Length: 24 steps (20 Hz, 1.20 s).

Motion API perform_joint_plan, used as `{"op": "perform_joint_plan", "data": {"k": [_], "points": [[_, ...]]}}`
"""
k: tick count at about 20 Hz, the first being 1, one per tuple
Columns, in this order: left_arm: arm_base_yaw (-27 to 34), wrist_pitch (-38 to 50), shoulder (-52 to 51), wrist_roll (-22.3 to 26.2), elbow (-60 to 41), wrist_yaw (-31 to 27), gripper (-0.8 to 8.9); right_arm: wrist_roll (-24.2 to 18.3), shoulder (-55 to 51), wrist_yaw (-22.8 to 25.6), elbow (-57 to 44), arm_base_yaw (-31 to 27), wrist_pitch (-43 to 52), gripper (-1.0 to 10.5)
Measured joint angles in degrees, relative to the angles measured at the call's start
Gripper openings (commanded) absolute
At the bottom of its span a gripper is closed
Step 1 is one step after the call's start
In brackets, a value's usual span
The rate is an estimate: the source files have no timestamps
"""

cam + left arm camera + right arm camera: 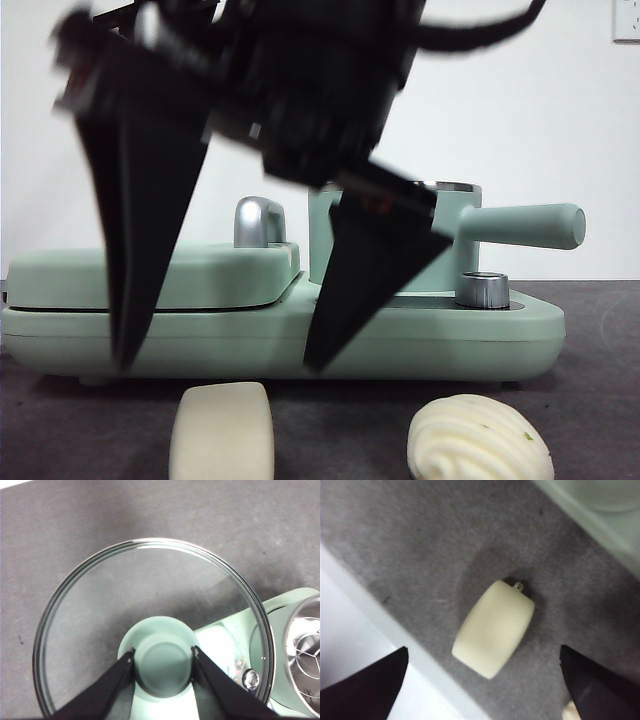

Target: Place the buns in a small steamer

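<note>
Buns: two, both on the grey table [60, 420], in front of the mint-green cooker base [420, 330]. Smooth bun [221, 432], a rounded cream block, lies nearest the base's flat griddle lid [150, 275]; ridged bun [478, 438], shell-shaped with green flecks, lies beside it, apart, below the steamer's end of the base.

Small steamer [325, 235]: mint-green pot standing on the cooker base beside the griddle lid, long handle [520, 226] pointing outward over a steel knob [482, 289]. Lid off; steel rim and inner rack visible in the left wrist view [305, 655].

Glass lid [150, 625]: held above the table beside the cooker base.

Left tool [164, 656]: pinching the lid's green knob [162, 662] from both sides.

Right tool [482, 680]: jaws spread wide, above the smooth bun [494, 628], not touching it; the bun sits between the two tips. In the front view the same tool [220, 360] hangs before the cooker base.
</note>
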Motion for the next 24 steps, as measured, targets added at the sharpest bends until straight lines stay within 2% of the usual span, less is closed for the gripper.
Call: {"op": "perform_joint_plan", "data": {"k": [4,7,9,11,14,19,24], "points": [[0.7,0.0,0.0,-0.3,0.0,0.0,0.79,1.0,4.1,0.4,0.0,0.2,1.6,3.4],[0.9,0.0,0.0,-0.3,0.0,0.0,0.79,1.0,4.6,4.0,0.0,0.2,1.7,2.3],[0.9,0.0,0.0,-0.3,0.0,0.0,0.79,1.1,4.6,4.1,0.0,0.2,1.8,1.4],[0.9,0.0,0.0,-0.4,0.0,0.1,0.79,1.1,4.6,4.0,0.0,0.2,2.1,1.3],[0.9,0.0,0.0,-0.4,0.0,0.1,0.79,0.8,4.8,1.3,2.4,-0.8,-0.6,1.3],[0.9,0.0,0.0,-0.4,0.0,0.1,0.79,-3.4,4.9,-0.1,20.5,-7.3,-17.7,1.3],[0.9,0.0,0.0,-0.4,0.0,0.2,0.79,-10.1,7.0,0.0,41.9,-20.3,-30.6,1.3]]}}
